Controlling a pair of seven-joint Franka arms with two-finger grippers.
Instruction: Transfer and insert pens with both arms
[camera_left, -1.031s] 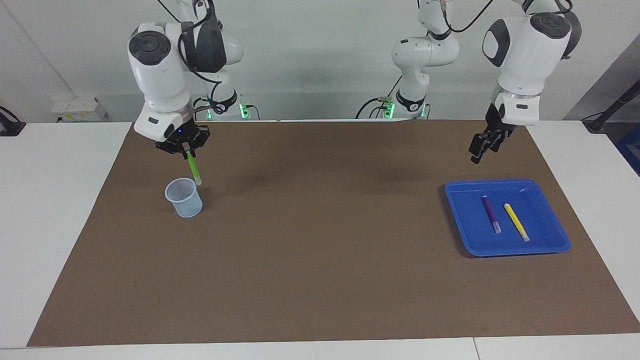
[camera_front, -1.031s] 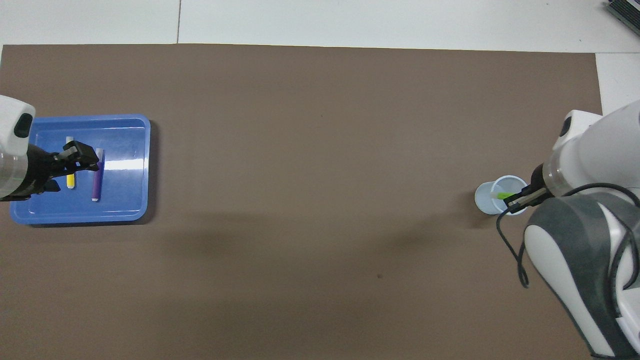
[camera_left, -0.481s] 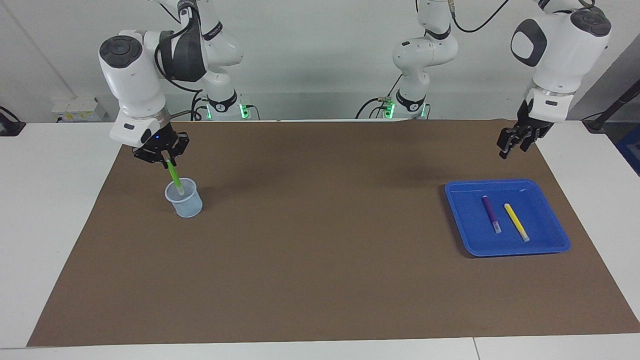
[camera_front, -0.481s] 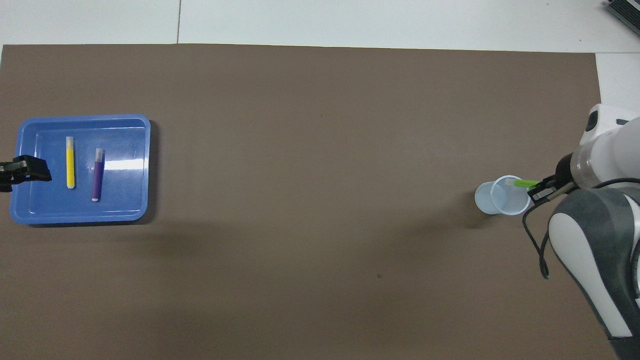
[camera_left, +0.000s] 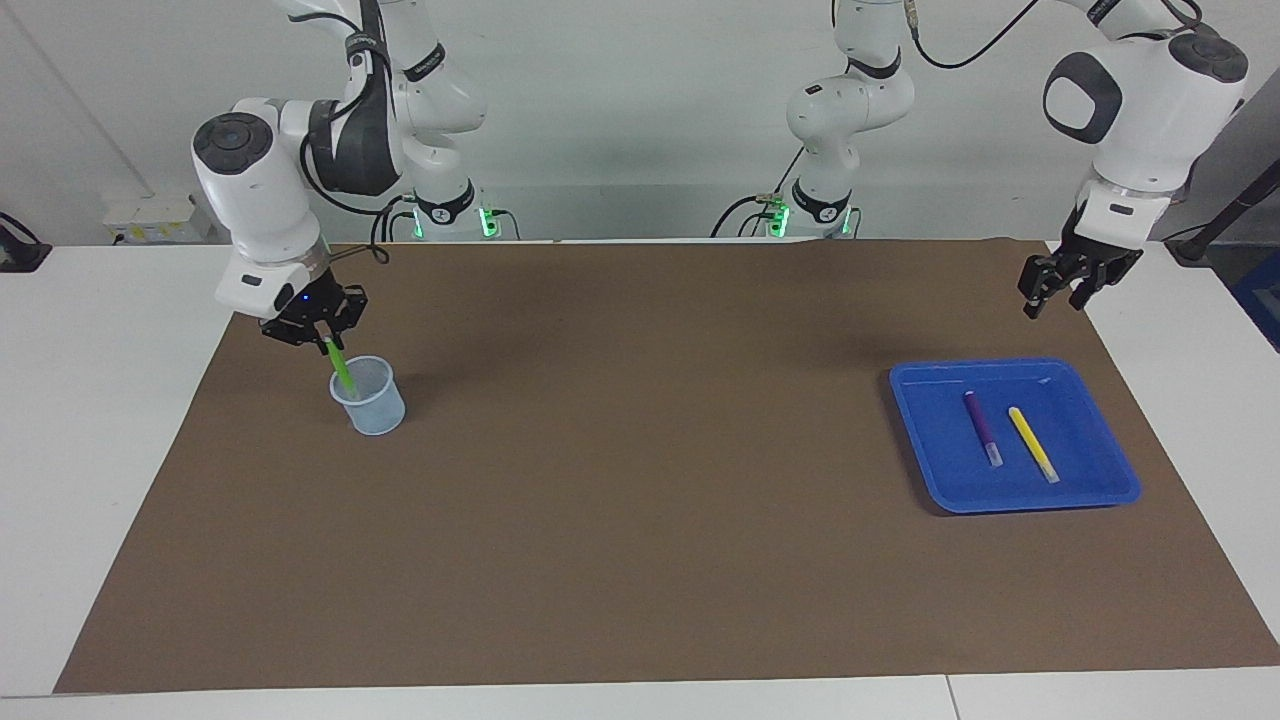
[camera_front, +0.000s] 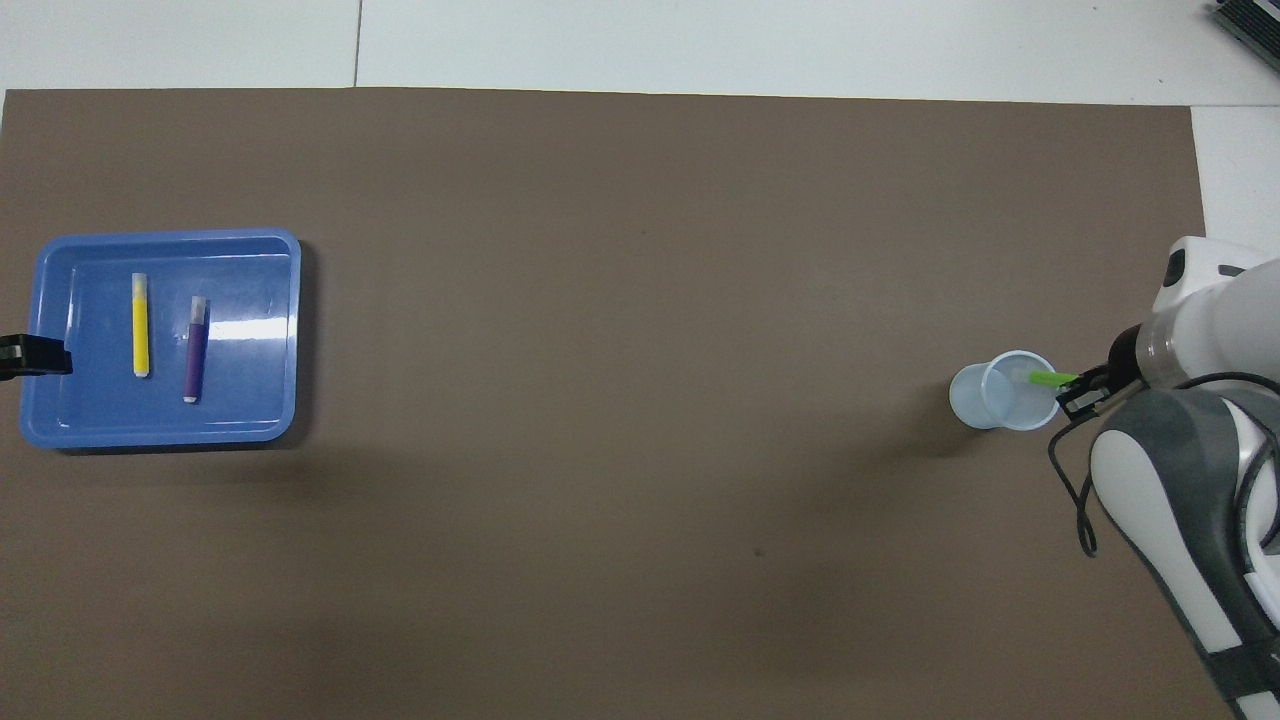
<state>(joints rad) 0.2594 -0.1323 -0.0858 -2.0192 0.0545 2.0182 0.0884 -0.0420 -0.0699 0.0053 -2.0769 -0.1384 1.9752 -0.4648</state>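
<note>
A green pen (camera_left: 341, 370) (camera_front: 1046, 379) hangs tilted from my right gripper (camera_left: 325, 340) (camera_front: 1075, 392), which is shut on its upper end. The pen's lower end dips inside the mouth of a clear plastic cup (camera_left: 372, 408) (camera_front: 975, 400). A purple pen (camera_left: 981, 426) (camera_front: 196, 348) and a yellow pen (camera_left: 1032, 443) (camera_front: 141, 324) lie side by side in a blue tray (camera_left: 1100, 492) (camera_front: 270, 432). My left gripper (camera_left: 1055, 297) (camera_front: 40, 357) hangs open and holds nothing, up over the brown mat's edge beside the tray.
A brown mat (camera_left: 640, 520) covers most of the white table. The cup stands toward the right arm's end and the tray toward the left arm's end, with bare mat between them.
My right gripper carried the green pen sideways and down, so its lower end went from beside the cup into the cup's mouth. My left gripper drew away from over the tray.
</note>
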